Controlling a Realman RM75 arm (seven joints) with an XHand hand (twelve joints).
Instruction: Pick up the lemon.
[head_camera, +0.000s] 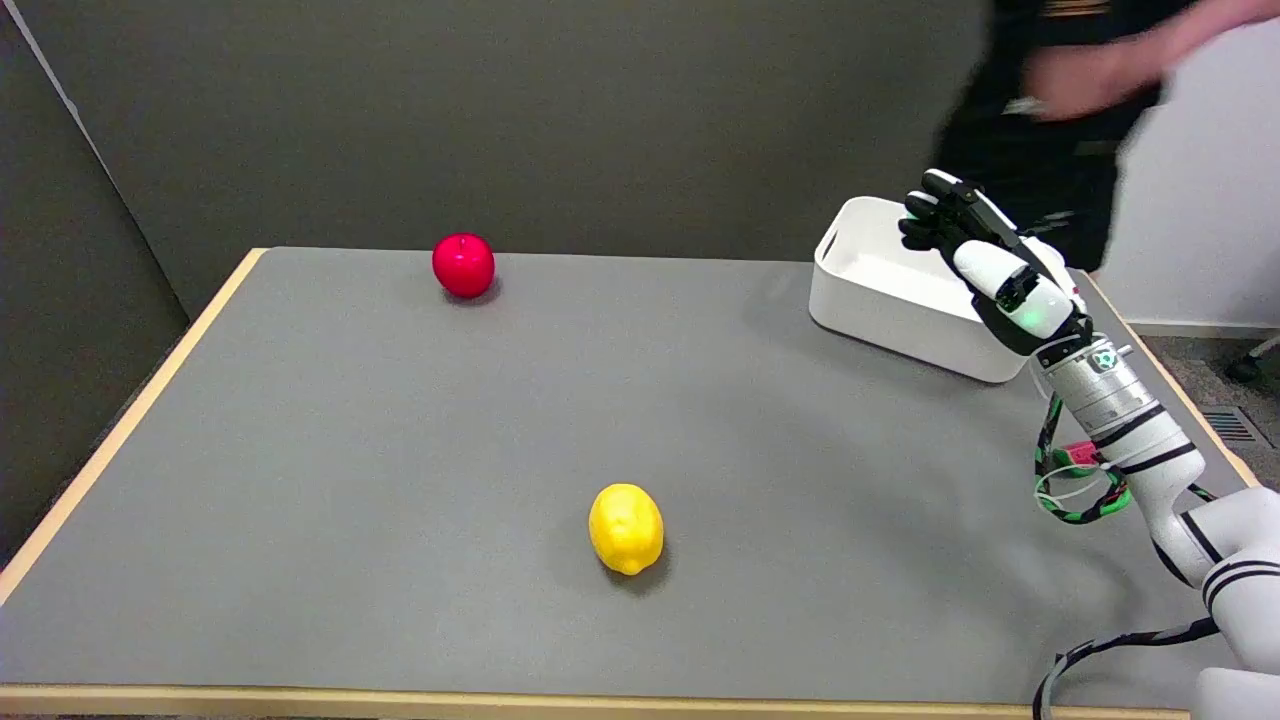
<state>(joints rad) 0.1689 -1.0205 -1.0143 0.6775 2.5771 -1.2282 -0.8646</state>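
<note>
Yellow and glossy, the lemon (626, 528) sat alone near the front middle of the grey table (330, 450) in the head view, well apart from the right hand (975, 255), which hung empty over by the white bin (880, 300), fingers loosely apart. It looked light, firm, a bit slick and prone to rolling, so I'd wrap its fat middle.

Yellow lemon (626, 528), red apple (463, 264), white bin (905, 300), grey table (400, 450)
</note>
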